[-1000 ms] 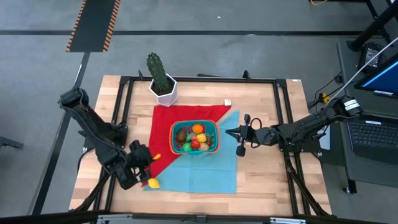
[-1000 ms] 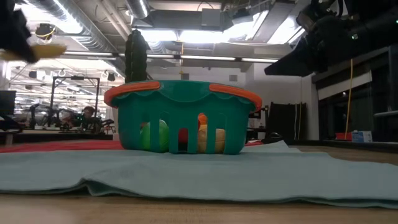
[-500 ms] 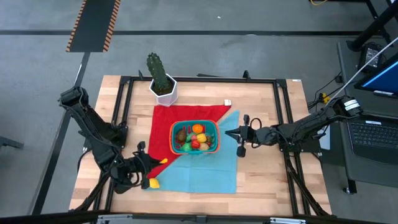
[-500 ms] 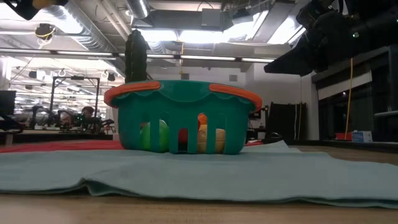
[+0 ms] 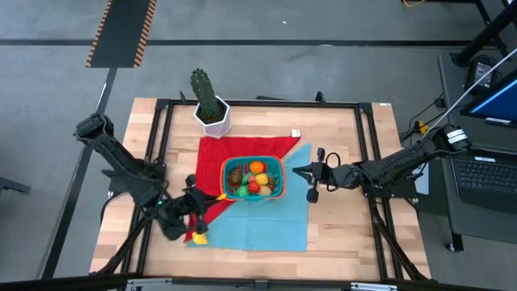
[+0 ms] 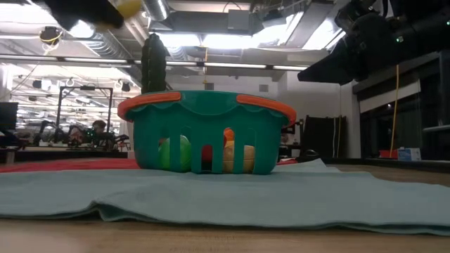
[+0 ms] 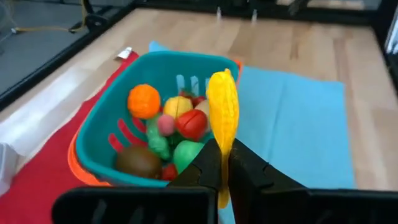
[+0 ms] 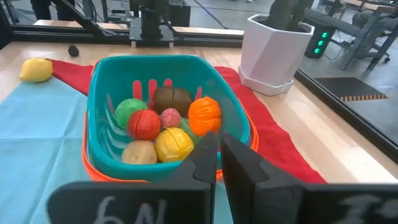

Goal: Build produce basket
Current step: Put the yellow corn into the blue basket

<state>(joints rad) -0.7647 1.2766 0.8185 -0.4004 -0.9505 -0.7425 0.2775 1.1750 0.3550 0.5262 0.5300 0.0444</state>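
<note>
A: Where was the left gripper (image 7: pixel 222 163) at that moment, and what was in it?

B: Its fingers were closed on a long yellow piece (image 7: pixel 222 118) of the produce — I think a banana or a corn, I could not tell which. The piece stood upright between the fingers, with its long axis pointing up away from them.

A: And the basket (image 7: pixel 99 165)?

B: It lay just ahead of that gripper, a little lower than the held piece, on the red cloth (image 5: pixel 216 158) and the blue cloth (image 5: pixel 266 222). From above, the left gripper (image 5: pixel 196 206) was just beside the basket's (image 5: pixel 278 164) nearer short side, not yet over the opening. Inside there were already an orange (image 7: pixel 143 101), a red tomato (image 7: pixel 191 124), a brown piece (image 7: pixel 135 160) and some green ones.

A: What of the right gripper (image 5: pixel 311 179)?

B: It waited at the opposite side of the basket, fingers together and holding nothing. One more yellow piece (image 5: pixel 198 238), a lemon perhaps, lay at the corner where the blue and red cloths meet, beside the left gripper.

A: So which arm was nearer for the coming move?

B: The left one, in my judgement — it needed only to carry the yellow piece forward over the rim and let it go.
</note>
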